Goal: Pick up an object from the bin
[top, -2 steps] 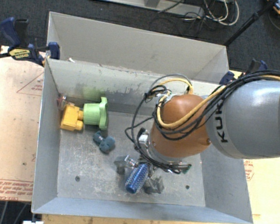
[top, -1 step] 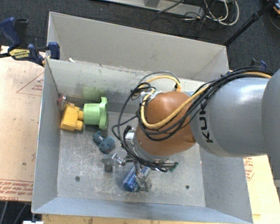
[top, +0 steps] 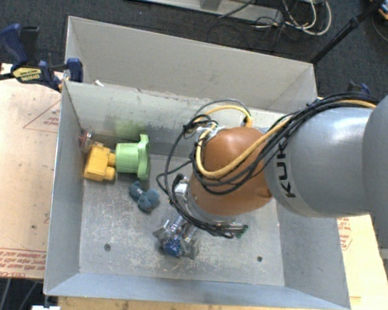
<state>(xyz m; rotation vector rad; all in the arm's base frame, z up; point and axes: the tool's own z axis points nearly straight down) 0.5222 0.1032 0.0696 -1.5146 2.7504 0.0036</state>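
My gripper (top: 175,240) reaches down to the bin floor near the front middle, under the orange wrist cover. A small blue thing (top: 173,248) lies right at its fingertips; whether it sits between the fingers I cannot make out. A grey-blue lump (top: 143,197) lies a little to the upper left of the gripper. Further left, against the bin's left wall, a light green plastic cylinder piece (top: 133,156) rests beside a yellow block (top: 99,163).
The arm and its orange cover with cables hang over the bin's middle and right, hiding the floor beneath. Bare scuffed floor shows along the front left and front right of the bin.
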